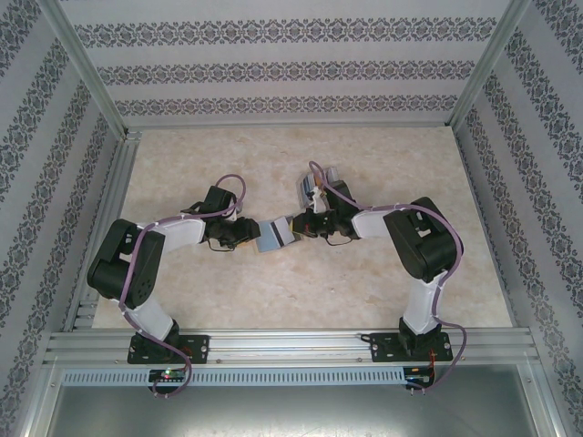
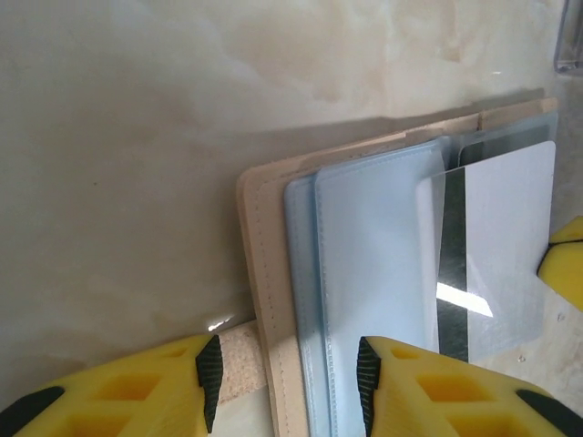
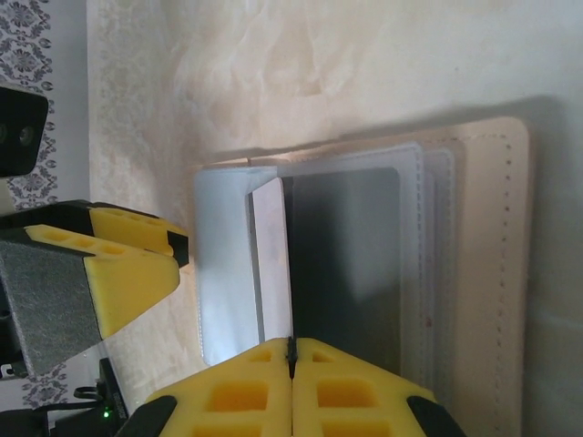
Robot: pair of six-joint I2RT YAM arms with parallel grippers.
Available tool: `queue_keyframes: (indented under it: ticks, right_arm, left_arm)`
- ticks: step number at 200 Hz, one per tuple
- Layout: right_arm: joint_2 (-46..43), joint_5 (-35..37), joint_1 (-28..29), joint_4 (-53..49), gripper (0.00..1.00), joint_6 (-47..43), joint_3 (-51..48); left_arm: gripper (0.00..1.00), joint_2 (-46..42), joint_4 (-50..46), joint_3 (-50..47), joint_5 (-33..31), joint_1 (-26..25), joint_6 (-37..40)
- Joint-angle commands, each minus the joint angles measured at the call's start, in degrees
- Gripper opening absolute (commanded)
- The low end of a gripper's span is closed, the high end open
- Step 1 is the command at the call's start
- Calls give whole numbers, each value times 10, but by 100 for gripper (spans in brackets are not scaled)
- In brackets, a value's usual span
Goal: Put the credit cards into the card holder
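Card [image 2: 510, 246] partway in card holder [image 2: 364, 273]

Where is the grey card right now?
Top view: middle of the table. Right wrist view: the right fingers pinch the grey card, which lies over the open card holder's blue inside.

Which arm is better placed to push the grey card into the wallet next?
Right. The right gripper is shut on the grey card, which already lies over the open wallet. The left gripper stands open astride the wallet's edge, holding no card.
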Motion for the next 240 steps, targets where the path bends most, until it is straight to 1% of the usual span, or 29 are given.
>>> queue_keyframes:
  ticks: [1,32,71,106,147,174,225,240]
  right_arm:
    - [11,1,15,-10,8,-12,25]
    - [16,6,25,-8,8,-1,27]
    - [14,55,37,6,8,29,22]
    - [5,98,52,11,8,36,18]
    - [-3,140,81,-47,9,-1,36]
    - [2,187,105,-127,11,-48,72]
    - [29,214,137,-199,15,-86,133]
    - [32,205,138,-202,19,-87,140]
  left_arm:
    - [46,18,7,5,4,3,8]
    - [46,17,6,4,4,3,9]
    - [46,17,10,3,7,3,8]
    - [46,13,6,2,8,3,8]
    - [46,13,11,0,10,3,6]
    - [46,13,13,0,12,3,4]
    - [46,11,17,-2,16,3,1]
    - [46,12,17,-2,16,3,1]
